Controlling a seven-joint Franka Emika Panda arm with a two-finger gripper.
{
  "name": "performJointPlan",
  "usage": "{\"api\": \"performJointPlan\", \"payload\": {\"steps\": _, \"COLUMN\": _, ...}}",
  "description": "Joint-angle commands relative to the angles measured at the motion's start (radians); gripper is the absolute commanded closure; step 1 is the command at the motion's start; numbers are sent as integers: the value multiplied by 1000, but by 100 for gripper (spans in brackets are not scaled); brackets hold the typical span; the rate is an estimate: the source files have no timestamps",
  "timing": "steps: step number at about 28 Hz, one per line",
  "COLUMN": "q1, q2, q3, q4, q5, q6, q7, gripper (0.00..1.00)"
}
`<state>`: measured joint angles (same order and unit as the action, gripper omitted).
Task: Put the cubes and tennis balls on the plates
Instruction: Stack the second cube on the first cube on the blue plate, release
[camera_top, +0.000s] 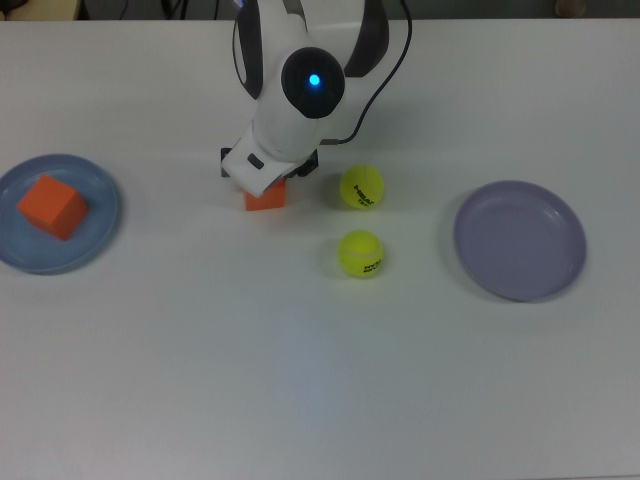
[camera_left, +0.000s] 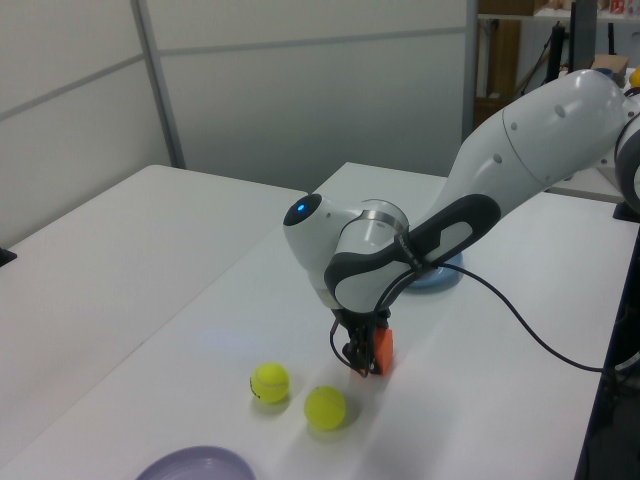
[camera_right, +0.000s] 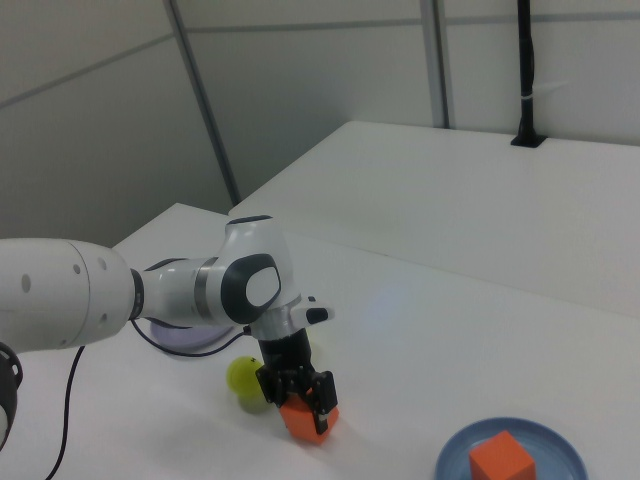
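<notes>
Two matte orange cubes: one flat on the blue plate (camera_top: 100, 190), other cube (camera_right: 309, 420) sitting square on table (camera_top: 300, 380). Gripper (camera_right: 301, 398) down over it, fingers straddling the cube; contact unclear. Fuzzy balls (camera_top: 361, 187) just beside, lavender plate (camera_top: 520, 240) well apart.
</notes>
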<state>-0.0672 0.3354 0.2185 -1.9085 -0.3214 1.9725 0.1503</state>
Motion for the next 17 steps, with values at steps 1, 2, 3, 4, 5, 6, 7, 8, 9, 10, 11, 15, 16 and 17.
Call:
{"api": "performJointPlan", "payload": {"steps": 1, "q1": -40, "q2": -87, "q3": -8, "q4": -29, "q5": -2, "q6": 16, "q7": 22, "gripper": 100}}
{"api": "performJointPlan", "payload": {"steps": 2, "q1": -51, "q2": -98, "q3": -8, "q4": -18, "q5": -1, "q6": 12, "q7": 18, "gripper": 100}}
{"api": "performJointPlan", "payload": {"steps": 3, "q1": -71, "q2": -113, "q3": -10, "q4": -2, "q5": 10, "q6": 0, "q7": 12, "gripper": 100}}
{"api": "performJointPlan", "payload": {"steps": 4, "q1": -82, "q2": -118, "q3": -11, "q4": 11, "q5": 15, "q6": -9, "q7": 8, "gripper": 100}}
{"api": "performJointPlan", "payload": {"steps": 5, "q1": -94, "q2": -121, "q3": -11, "q4": 32, "q5": 18, "q6": -18, "q7": 2, "gripper": 100}}
{"api": "performJointPlan", "payload": {"steps": 6, "q1": -105, "q2": -121, "q3": -11, "q4": 57, "q5": 22, "q6": -29, "q7": -8, "gripper": 100}}
{"api": "performJointPlan", "payload": {"steps": 7, "q1": -115, "q2": -119, "q3": -14, "q4": 81, "q5": 27, "q6": -43, "q7": -20, "gripper": 100}}
{"api": "performJointPlan", "payload": {"steps": 8, "q1": -144, "q2": -115, "q3": -16, "q4": 127, "q5": 39, "q6": -67, "q7": -53, "gripper": 100}}
{"api": "performJointPlan", "payload": {"steps": 9, "q1": -164, "q2": -113, "q3": -16, "q4": 149, "q5": 47, "q6": -73, "q7": -75, "gripper": 100}}
{"api": "performJointPlan", "payload": {"steps": 10, "q1": -184, "q2": -110, "q3": -16, "q4": 166, "q5": 54, "q6": -77, "q7": -99, "gripper": 100}}
{"api": "performJointPlan", "payload": {"steps": 11, "q1": -206, "q2": -108, "q3": -16, "q4": 181, "q5": 64, "q6": -77, "q7": -122, "gripper": 100}}
{"api": "performJointPlan", "payload": {"steps": 15, "q1": -286, "q2": -82, "q3": -42, "q4": 227, "q5": 126, "q6": -60, "q7": -196, "gripper": 100}}
{"api": "performJointPlan", "payload": {"steps": 16, "q1": -293, "q2": -72, "q3": -54, "q4": 244, "q5": 136, "q6": -54, "q7": -204, "gripper": 100}}
{"api": "performJointPlan", "payload": {"steps": 17, "q1": -296, "q2": -58, "q3": -68, "q4": 258, "q5": 145, "q6": -46, "q7": -207, "gripper": 100}}
